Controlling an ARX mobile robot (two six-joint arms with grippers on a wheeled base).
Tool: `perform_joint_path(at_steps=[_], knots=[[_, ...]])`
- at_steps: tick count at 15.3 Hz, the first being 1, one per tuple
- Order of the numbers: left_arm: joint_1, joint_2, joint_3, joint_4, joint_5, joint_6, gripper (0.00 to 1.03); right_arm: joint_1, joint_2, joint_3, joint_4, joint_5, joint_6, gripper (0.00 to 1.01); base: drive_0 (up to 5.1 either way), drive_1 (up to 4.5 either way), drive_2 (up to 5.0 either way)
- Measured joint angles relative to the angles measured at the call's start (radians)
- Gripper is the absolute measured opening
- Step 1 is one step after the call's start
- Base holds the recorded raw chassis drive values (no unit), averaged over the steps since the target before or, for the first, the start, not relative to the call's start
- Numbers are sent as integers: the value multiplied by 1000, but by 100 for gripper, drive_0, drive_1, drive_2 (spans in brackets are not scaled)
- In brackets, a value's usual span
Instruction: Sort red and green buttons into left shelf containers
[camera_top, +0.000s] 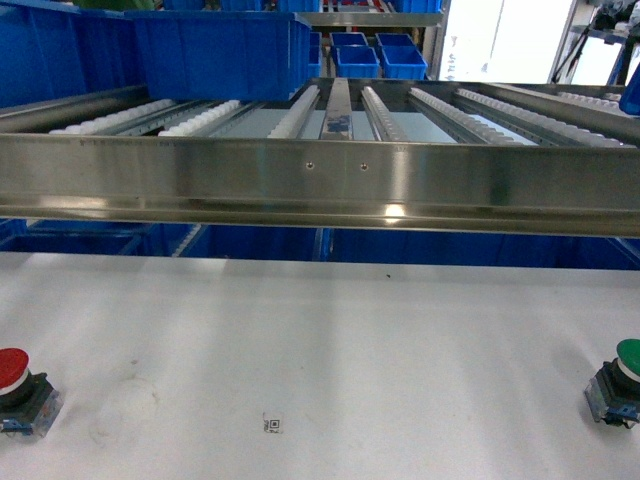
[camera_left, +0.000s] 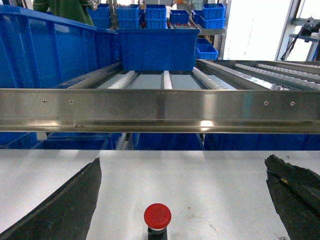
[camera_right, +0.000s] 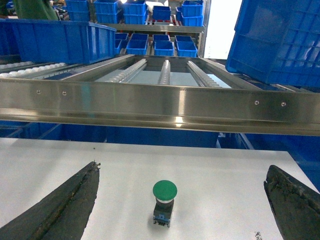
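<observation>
- My left gripper (camera_left: 182, 200) gapes wide, empty, red button (camera_left: 157, 216) at six o'clock between its fingers.
- Right gripper (camera_right: 182, 200) likewise over green button (camera_right: 164, 191).
- Descend straight, then close squarely on each base.

My left hand (camera_left: 182, 200) is spread wide, its two dark fingers (camera_left: 60, 205) angled apart at the sides of my wrist view. My right hand (camera_right: 185, 205) is just as wide, fingers (camera_right: 57, 207) splayed. Neither arm shows in my head view.
</observation>
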Motion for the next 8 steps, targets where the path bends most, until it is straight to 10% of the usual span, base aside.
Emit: perform_joint_path(at_steps=[8], knots=[[0, 0, 0, 0, 0, 0, 98, 0, 0, 0, 0, 0, 0, 98, 0, 0, 0]])
